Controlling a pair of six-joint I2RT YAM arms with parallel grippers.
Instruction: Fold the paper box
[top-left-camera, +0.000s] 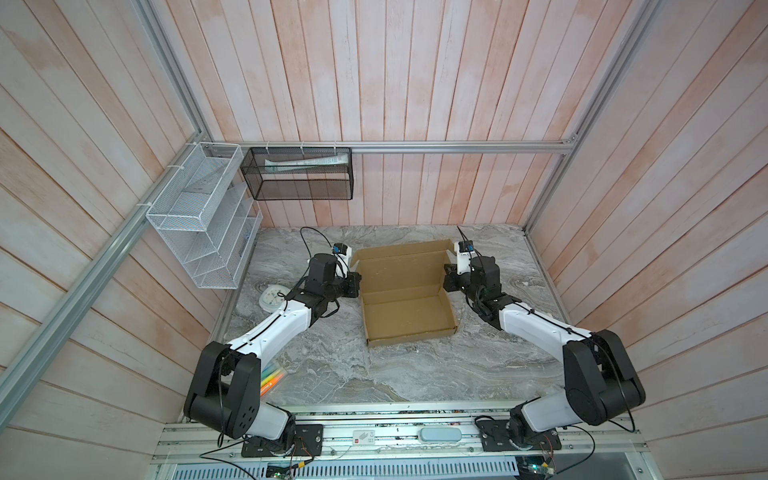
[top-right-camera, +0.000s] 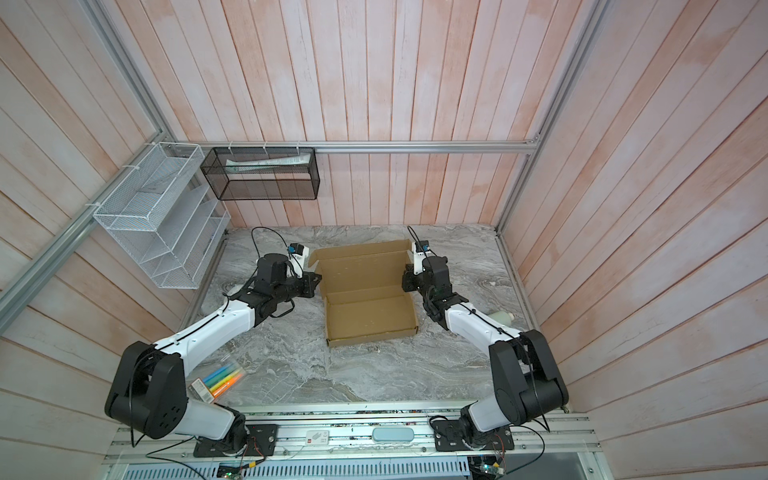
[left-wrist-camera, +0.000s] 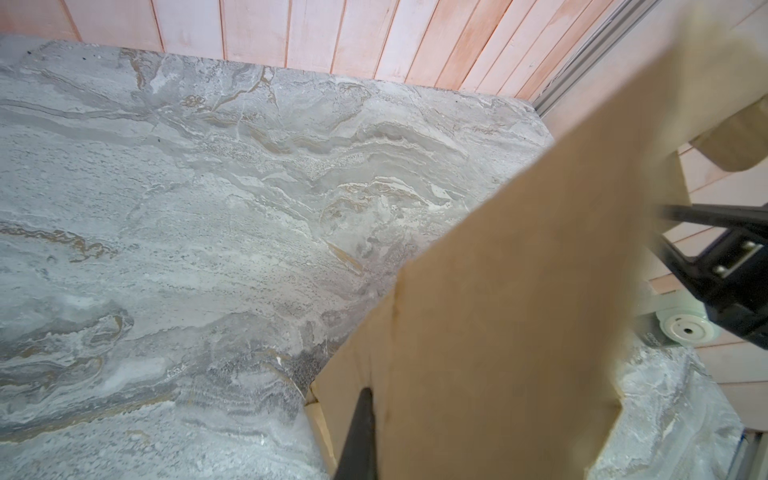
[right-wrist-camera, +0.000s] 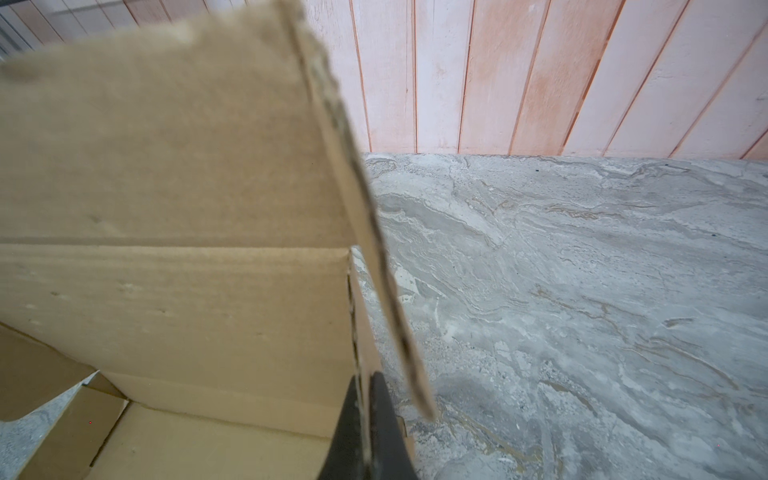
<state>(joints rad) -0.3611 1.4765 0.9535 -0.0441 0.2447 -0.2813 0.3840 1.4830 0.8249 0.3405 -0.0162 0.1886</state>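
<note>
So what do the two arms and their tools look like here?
Both the left arm and right arm pair glossy white link shells with chunky black joint housings, thin black cables tied along them. The left tool and right tool have slim black tapered fingers. No markings are legible.

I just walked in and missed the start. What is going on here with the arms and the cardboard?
Two robot arms are folding a cardboard box on the table. The left gripper and the right gripper are each shut on a side edge of the lid, one on each side. The tray already has its walls up. The lid is open and not yet folded over it.
</note>
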